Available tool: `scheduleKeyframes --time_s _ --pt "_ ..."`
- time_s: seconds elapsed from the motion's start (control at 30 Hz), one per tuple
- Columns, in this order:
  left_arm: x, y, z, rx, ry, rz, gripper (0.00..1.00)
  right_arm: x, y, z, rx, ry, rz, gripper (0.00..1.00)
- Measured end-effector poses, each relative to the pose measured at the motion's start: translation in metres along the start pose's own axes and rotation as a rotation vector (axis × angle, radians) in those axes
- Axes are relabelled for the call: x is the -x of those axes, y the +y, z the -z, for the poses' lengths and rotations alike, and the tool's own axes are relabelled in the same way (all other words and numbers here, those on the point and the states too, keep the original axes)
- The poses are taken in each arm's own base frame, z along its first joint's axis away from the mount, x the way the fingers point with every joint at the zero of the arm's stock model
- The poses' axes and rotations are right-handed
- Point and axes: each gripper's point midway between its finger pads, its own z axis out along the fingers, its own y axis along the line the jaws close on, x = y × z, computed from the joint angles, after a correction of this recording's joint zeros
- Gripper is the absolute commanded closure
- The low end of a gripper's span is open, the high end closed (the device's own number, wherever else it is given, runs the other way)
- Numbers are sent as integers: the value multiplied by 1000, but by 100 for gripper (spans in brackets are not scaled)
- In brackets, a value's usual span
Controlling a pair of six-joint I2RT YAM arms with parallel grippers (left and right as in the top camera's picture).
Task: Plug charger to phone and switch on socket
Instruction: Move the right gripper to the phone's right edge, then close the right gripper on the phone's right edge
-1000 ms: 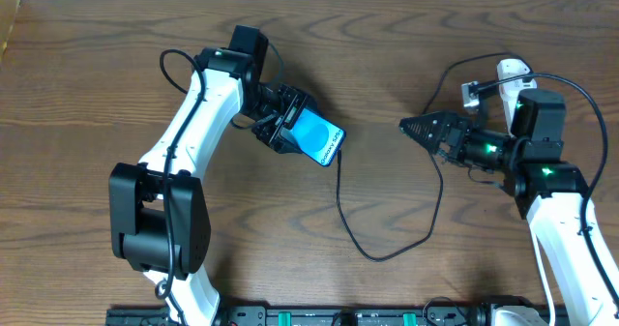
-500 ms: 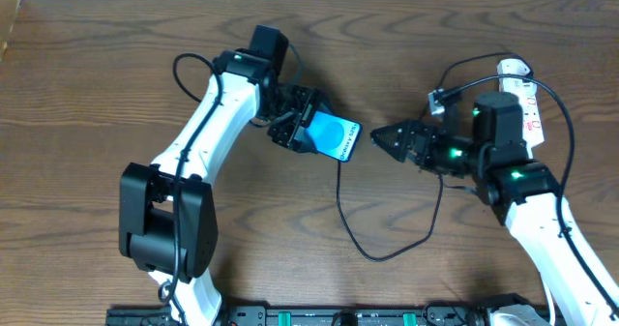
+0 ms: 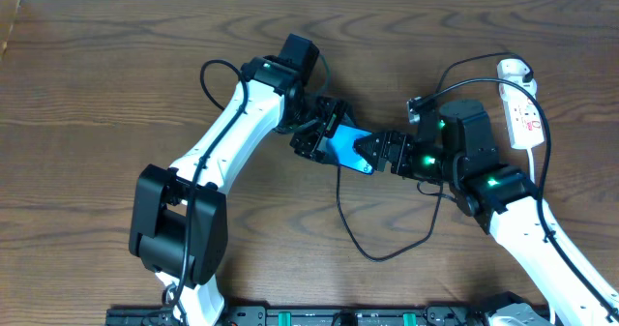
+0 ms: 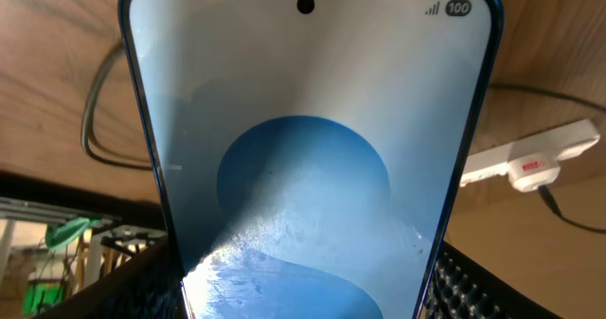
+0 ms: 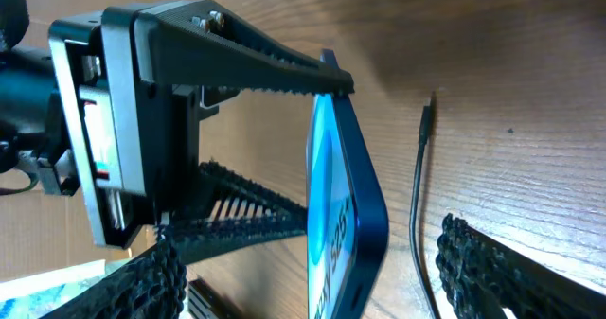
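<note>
My left gripper point(image 3: 327, 137) is shut on the phone point(image 3: 346, 150), a slim phone with a bright blue screen, and holds it above the table. The screen fills the left wrist view point(image 4: 303, 158), with the left gripper's point(image 4: 303, 305) fingers at its lower sides. My right gripper point(image 3: 372, 154) is open, and the phone's free end point(image 5: 346, 215) stands edge-on between its spread fingers point(image 5: 317, 286). The charger's black cable point(image 3: 372, 253) loops on the table; its plug tip point(image 5: 429, 106) lies loose beside the phone. The socket, a white power strip point(image 3: 523, 118), lies at the far right.
The power strip also shows in the left wrist view point(image 4: 535, 158) with its white plug. Its white plug end point(image 3: 515, 71) lies near the back right. A black rail point(image 3: 309, 316) runs along the table's front edge. The wood table point(image 3: 97, 123) stretches left.
My left arm has carried the phone to the right and my right arm has moved left to meet it. The phone's end now sits between the right gripper's open fingers.
</note>
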Motion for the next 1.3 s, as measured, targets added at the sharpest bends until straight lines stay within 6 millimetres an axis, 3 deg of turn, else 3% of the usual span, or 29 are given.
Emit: scheduleKeyframes --time_s 0.27,0.7,1.07,1.3 --pt "-16 -2 -2 -7 78 5 92 0 -3 -2 -29 -15 -3 18" --pt "-20 -12 -2 -38 100 50 93 -1 -9 -1 -60 -17 -70 33" --pt "-27 -10 -6 -28 106 49 93 -6 -20 -1 -106 -5 -126 48" --pt "-31 -10 -9 -22 109 38 93 -4 -23 0 -124 -21 -140 66"
